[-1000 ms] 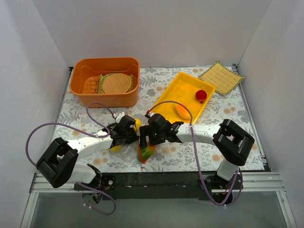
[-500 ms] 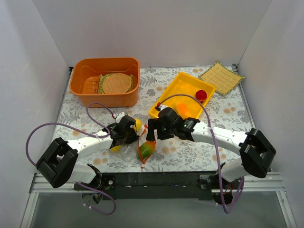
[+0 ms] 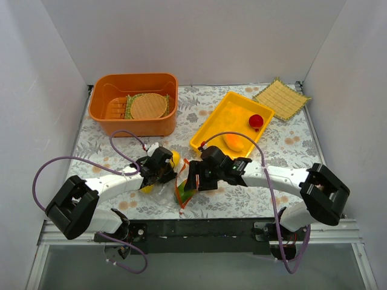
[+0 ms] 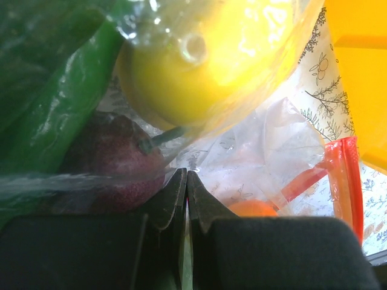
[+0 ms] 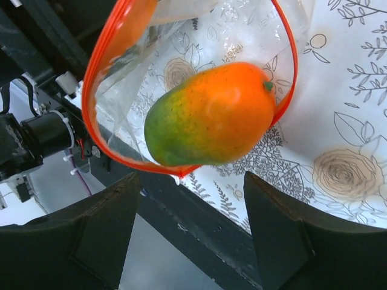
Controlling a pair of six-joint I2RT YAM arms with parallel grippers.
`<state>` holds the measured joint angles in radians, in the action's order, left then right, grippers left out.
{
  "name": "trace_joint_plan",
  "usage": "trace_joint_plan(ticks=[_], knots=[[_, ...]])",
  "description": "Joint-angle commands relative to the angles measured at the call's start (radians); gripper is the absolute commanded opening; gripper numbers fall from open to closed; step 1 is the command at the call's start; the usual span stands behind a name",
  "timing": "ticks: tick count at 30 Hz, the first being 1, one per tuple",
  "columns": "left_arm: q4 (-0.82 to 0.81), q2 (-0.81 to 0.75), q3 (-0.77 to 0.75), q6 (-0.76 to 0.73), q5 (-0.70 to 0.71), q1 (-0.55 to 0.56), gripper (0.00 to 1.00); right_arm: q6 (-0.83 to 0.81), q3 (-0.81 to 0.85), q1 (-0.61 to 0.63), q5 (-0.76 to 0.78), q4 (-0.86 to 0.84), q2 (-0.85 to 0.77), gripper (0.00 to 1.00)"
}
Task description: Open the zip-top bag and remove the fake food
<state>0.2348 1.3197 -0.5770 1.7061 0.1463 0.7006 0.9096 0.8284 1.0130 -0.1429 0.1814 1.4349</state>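
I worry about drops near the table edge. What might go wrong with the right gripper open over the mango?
The mango lies in the mouth of the zip-top bag, beside the table edge; a glancing close by the open right gripper might roll it off. Its fingers could catch the zip strip and drag the bag. The left gripper pinches only thin plastic, which may slip.
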Motion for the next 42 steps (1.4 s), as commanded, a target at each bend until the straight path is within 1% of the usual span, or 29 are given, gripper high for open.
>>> trace_joint_plan(ticks=[1,6,8,19,23,32,36,38,39,40,41,42], knots=[[0.017,-0.039,-0.014,-0.011,0.016,0.004,0.00,0.052,0.029,0.004,-0.024,-0.080,0.056,0.77],[0.020,-0.039,-0.011,-0.010,0.015,0.004,0.00,0.067,0.035,0.004,-0.043,-0.097,0.105,0.77],[0.018,-0.042,-0.009,-0.008,0.015,0.004,0.00,0.069,0.038,0.002,-0.028,-0.108,0.110,0.77],[0.009,-0.046,0.011,-0.005,-0.002,0.004,0.00,0.037,0.156,-0.001,-0.018,-0.092,0.229,0.76],[0.003,-0.045,0.023,-0.002,-0.011,0.004,0.00,0.017,0.192,-0.002,-0.008,-0.063,0.265,0.77],[-0.022,-0.028,0.037,0.004,-0.017,0.004,0.00,-0.018,0.209,0.006,-0.021,-0.051,0.311,0.80],[-0.026,-0.020,0.034,0.006,-0.013,0.004,0.00,-0.037,0.219,0.012,-0.018,-0.039,0.332,0.79],[-0.026,-0.016,0.031,0.006,-0.008,0.004,0.00,-0.044,0.216,0.012,-0.017,-0.040,0.332,0.75],[-0.026,-0.014,0.029,0.006,-0.005,0.004,0.00,-0.048,0.213,0.012,-0.018,-0.045,0.325,0.67],[-0.025,-0.013,0.026,0.006,0.002,0.004,0.00,-0.051,0.209,0.013,-0.015,-0.045,0.320,0.63],[-0.022,-0.011,0.023,0.004,0.007,0.004,0.00,-0.061,0.207,0.013,-0.009,-0.036,0.314,0.49],[-0.017,-0.010,0.020,0.004,0.012,0.004,0.00,-0.066,0.206,0.013,-0.001,-0.028,0.296,0.38]])
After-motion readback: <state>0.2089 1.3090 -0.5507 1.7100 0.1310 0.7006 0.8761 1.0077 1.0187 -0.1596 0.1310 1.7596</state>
